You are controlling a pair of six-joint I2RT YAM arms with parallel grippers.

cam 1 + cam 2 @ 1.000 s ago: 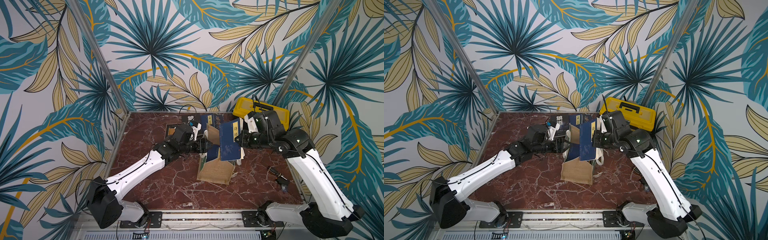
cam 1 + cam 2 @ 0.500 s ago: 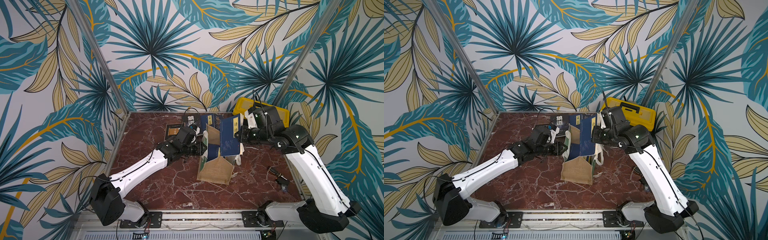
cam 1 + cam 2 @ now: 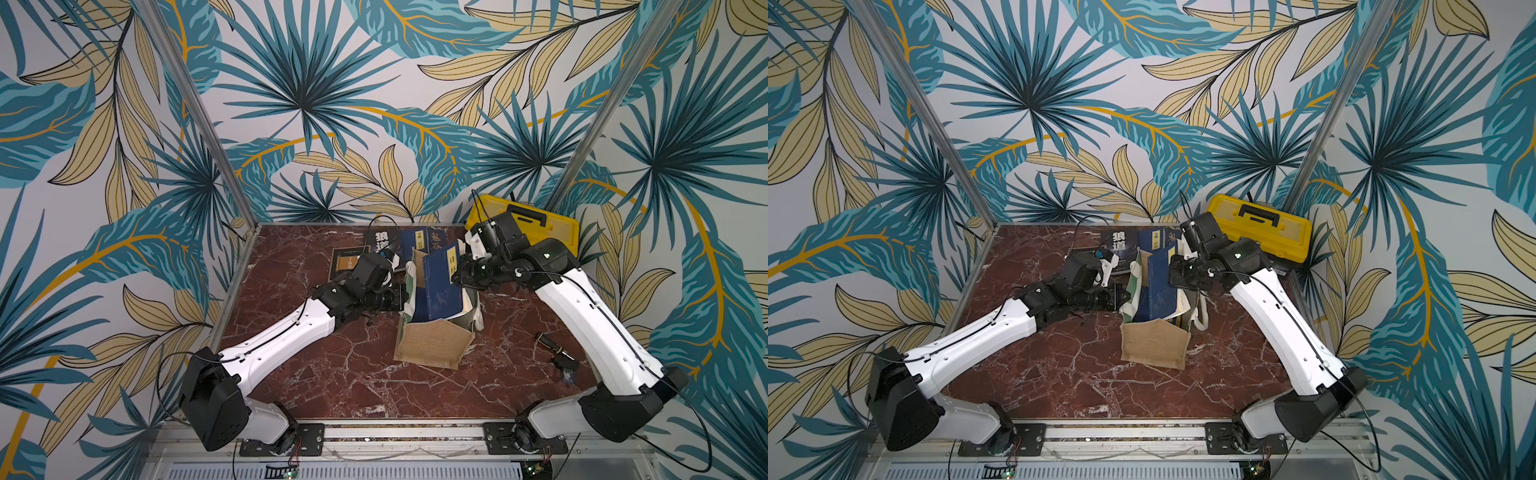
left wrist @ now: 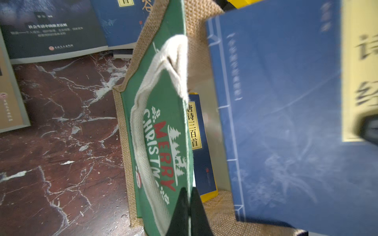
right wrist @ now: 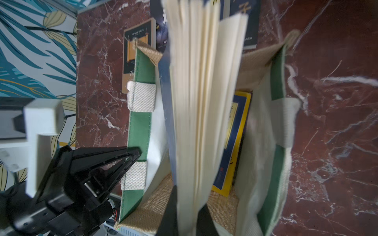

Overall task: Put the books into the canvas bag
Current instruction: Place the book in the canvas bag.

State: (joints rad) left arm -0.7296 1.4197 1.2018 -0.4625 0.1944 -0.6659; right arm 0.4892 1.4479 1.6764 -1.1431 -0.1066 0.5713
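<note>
on the red marble table [image 3: 332,374], in both top views, the canvas bag [image 3: 432,347] is standing open between the two arms. the left gripper [image 3: 401,297] is touching its side rim and the right gripper [image 3: 456,277] is holding a navy book [image 3: 440,291] upright in the opening. more books [image 3: 415,243], one reading 狼道, are lying flat behind the bag, a yellow toolbox [image 3: 557,232] is sitting in the far corner, and leaf wallpaper [image 3: 311,104] is covering the walls. the left wrist view is showing what the top views are not showing: the left jaws are pinching narrow on the green panel [image 4: 163,114], printed "merry christmas", and a second book [image 4: 201,163] titled 唐诗三百首 is lying inside. the right wrist view is showing the right jaws clamping the fanned pages [image 5: 200,102].
</note>
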